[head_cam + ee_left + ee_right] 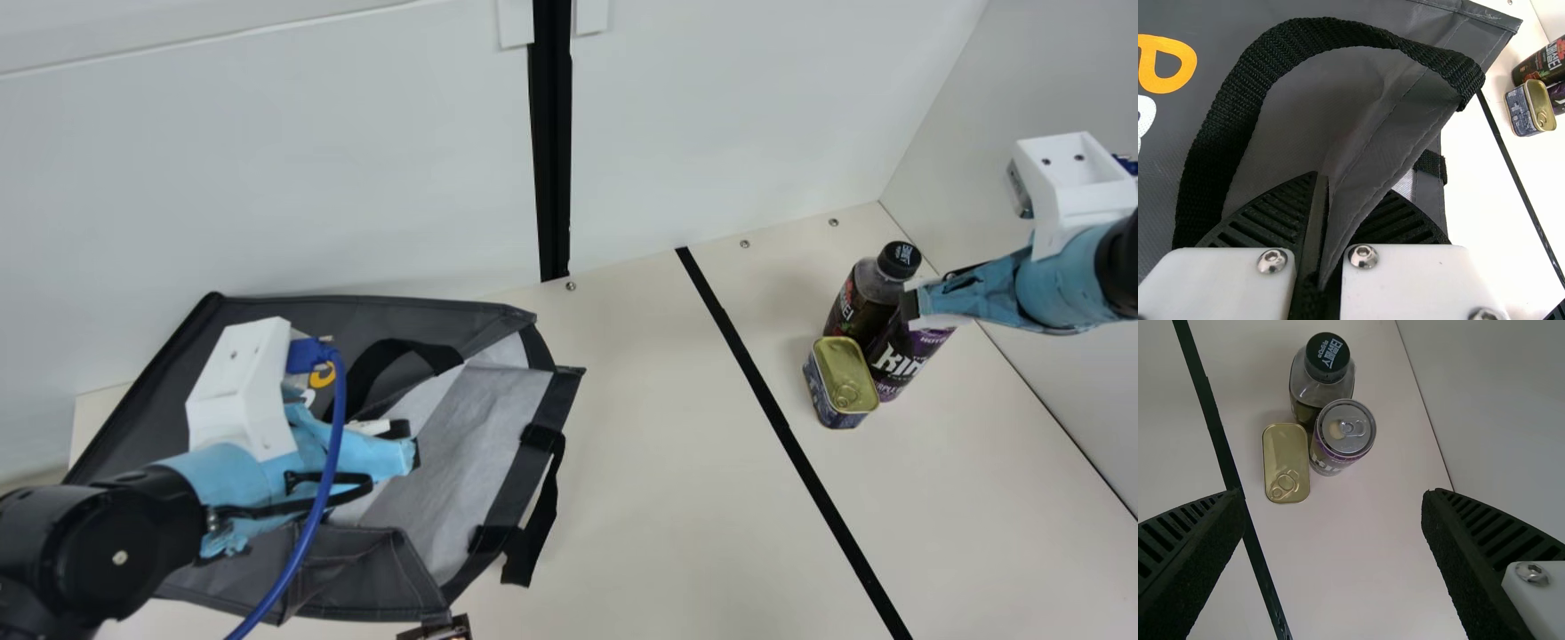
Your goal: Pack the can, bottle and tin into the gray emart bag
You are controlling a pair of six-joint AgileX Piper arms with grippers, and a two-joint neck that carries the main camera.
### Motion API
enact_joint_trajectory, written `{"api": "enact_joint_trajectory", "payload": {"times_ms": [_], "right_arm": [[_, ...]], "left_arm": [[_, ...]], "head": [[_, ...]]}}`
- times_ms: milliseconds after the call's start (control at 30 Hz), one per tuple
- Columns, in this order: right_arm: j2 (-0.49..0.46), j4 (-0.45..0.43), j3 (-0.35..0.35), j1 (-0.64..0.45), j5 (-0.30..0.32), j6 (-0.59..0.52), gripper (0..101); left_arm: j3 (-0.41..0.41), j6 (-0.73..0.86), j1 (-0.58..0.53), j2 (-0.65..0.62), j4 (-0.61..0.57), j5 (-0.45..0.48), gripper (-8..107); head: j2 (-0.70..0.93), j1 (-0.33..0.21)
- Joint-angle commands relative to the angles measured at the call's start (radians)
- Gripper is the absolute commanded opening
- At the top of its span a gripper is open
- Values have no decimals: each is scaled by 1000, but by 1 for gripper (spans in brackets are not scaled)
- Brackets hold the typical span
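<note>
Print on bottle (859, 300), can (898, 360), tin (839, 384); letters on gray bag (444, 320).

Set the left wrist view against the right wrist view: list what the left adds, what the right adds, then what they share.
Left wrist view: the gray bag with its black strap and orange lettering, the left gripper pinching a fold of it.

Right wrist view: the pull-tab lid of the can and the dark cap of the bottle.

Both: the can and bottle in part, the tin beside them, and the black line.
</note>
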Motion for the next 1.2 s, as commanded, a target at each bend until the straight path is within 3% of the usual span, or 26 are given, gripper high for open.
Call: {"api": "enact_joint_trajectory", "payload": {"times_ms": [0,1167], "right_arm": [[10,1,4,2,-12,3,91],[230,35,5,-40,-142,-23,91]], "left_arm": [[0,0,0,0,0,0,10],[0,0,0,0,0,0,10]], "head": [[-1,-23],[-1,-23]]}}
